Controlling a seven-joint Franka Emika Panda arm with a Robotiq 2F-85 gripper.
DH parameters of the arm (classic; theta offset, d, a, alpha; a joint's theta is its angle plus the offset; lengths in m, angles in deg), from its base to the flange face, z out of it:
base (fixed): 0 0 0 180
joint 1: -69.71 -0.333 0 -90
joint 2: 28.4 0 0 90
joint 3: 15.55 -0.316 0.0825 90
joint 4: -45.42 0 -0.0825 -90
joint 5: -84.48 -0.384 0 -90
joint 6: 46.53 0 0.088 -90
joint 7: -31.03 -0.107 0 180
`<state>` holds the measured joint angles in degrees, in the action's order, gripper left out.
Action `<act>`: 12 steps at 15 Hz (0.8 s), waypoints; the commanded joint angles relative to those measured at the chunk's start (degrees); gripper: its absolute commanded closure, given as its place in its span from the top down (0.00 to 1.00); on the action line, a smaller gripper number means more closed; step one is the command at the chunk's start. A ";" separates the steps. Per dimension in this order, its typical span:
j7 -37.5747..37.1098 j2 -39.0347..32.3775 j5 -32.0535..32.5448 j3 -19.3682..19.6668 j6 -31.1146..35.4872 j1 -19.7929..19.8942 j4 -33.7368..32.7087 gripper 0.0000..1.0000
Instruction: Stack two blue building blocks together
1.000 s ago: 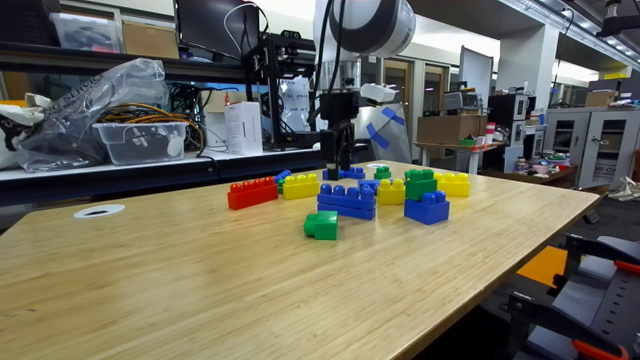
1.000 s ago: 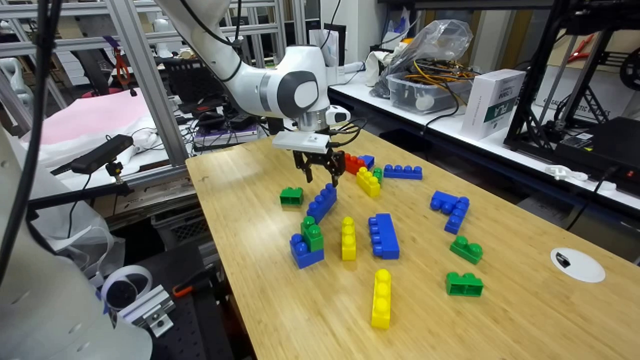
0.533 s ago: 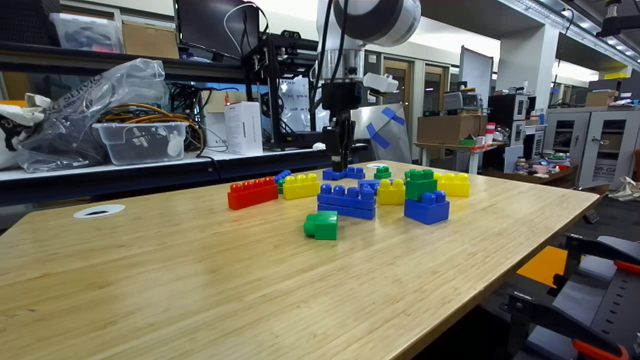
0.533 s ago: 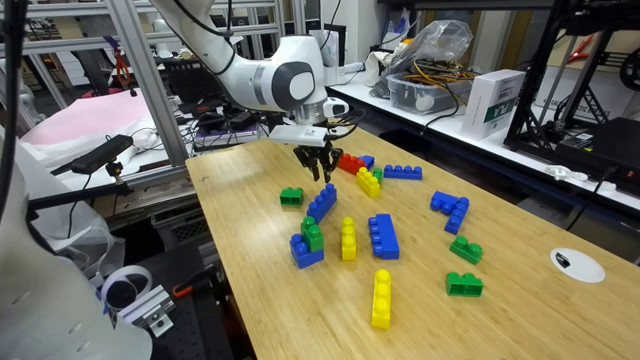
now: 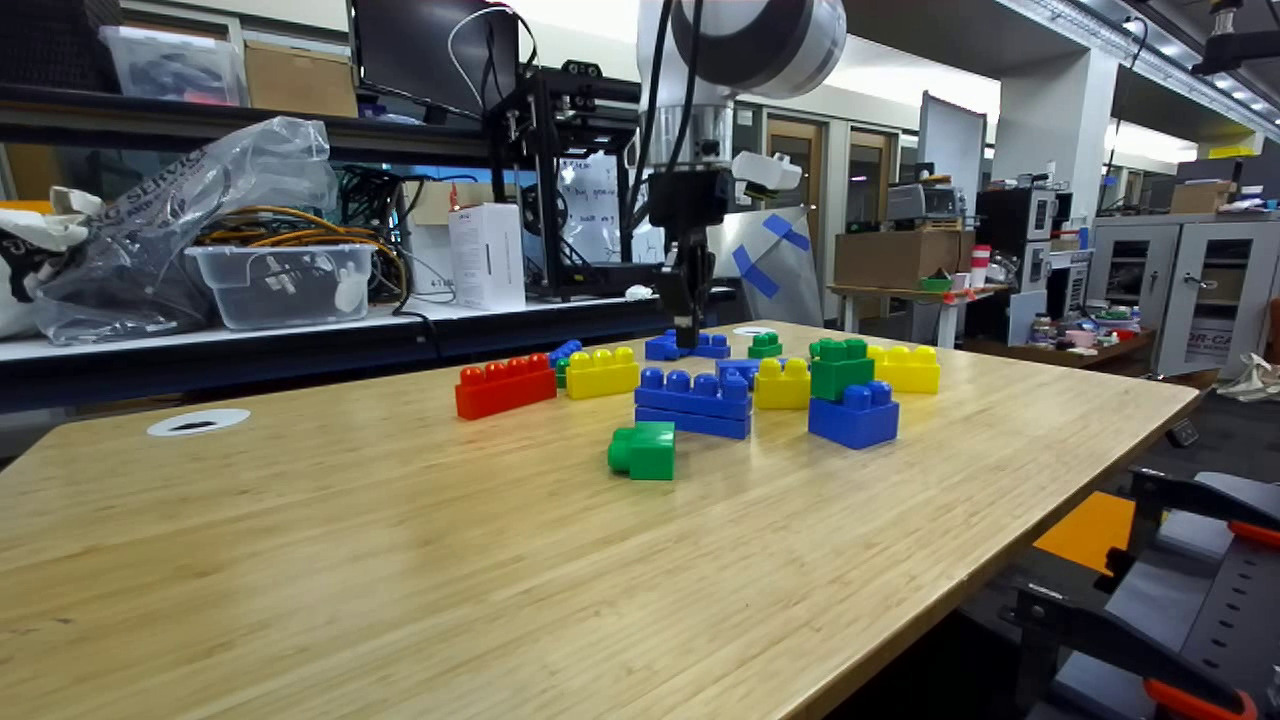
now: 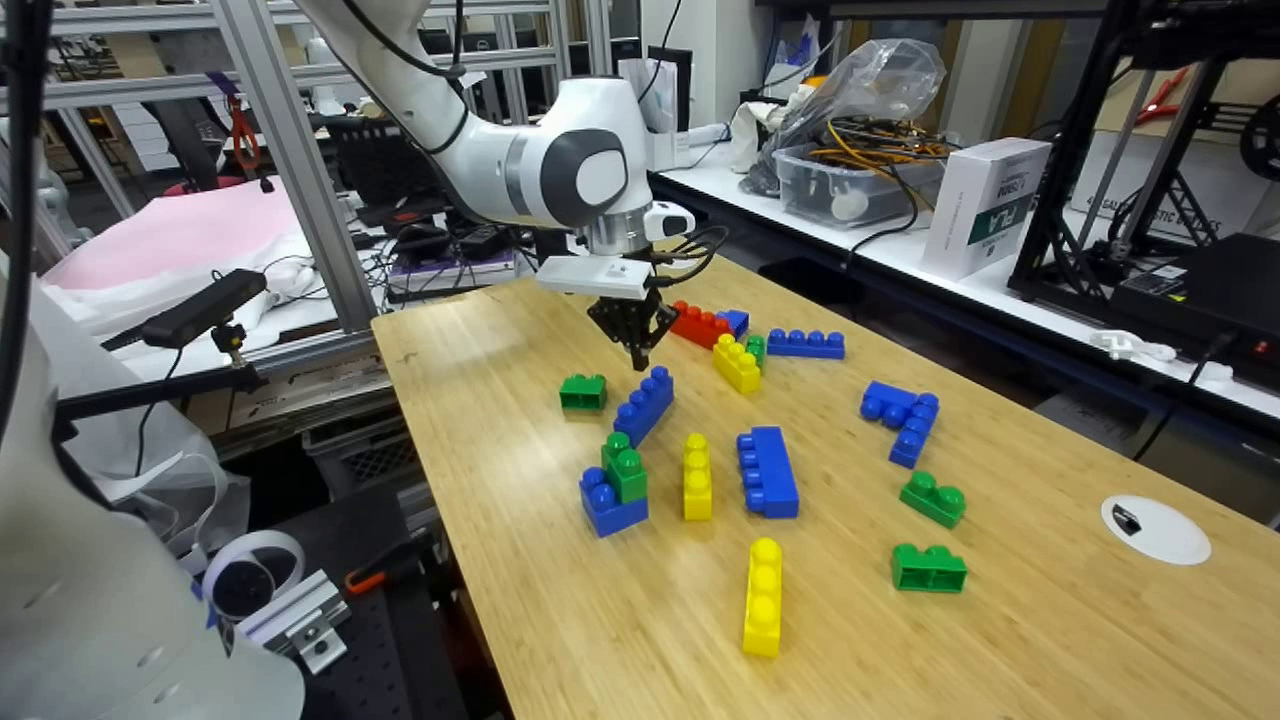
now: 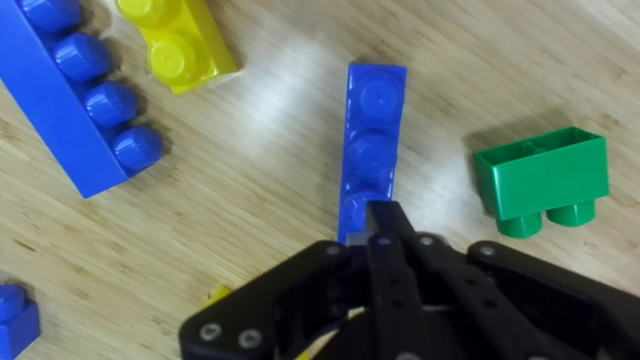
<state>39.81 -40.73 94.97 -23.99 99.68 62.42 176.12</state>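
Two blue building blocks stand one on the other, long sides aligned: the upper blue block [image 5: 695, 398] has a row of studs, and the lower blue block [image 5: 692, 424] lies beneath it with a thin seam between. An exterior view shows the upper blue block [image 6: 645, 403] from its end. From above, the upper blue block [image 7: 371, 150] hides the lower one. My gripper [image 6: 640, 362] is shut with its fingertips together and nothing held. In the wrist view the gripper [image 7: 382, 210] overlaps one end of the stack; exterior views show the tips well above stud height, apart from it.
A green brick [image 7: 547, 175] lies on its side near the stack. Around it are a yellow brick [image 6: 697, 480], a wide blue brick [image 6: 770, 473], a red brick [image 6: 698, 326] and a green-on-blue pair [image 6: 614, 512]. Several more bricks lie farther along the table [image 6: 850, 620].
The jaws have gone from wide apart to shut. My gripper rose a little, then sank slightly over the stack. The blue blocks and other bricks have stayed put.
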 commanded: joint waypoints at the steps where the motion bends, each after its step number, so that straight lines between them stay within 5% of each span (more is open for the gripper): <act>1: 1.58 0.16 -0.94 0.04 -0.56 0.21 0.46 0.00; 12: 1.92 -1.50 -0.73 0.16 -0.84 0.28 0.08 0.00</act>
<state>39.91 -41.48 94.97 -23.96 99.58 62.43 176.70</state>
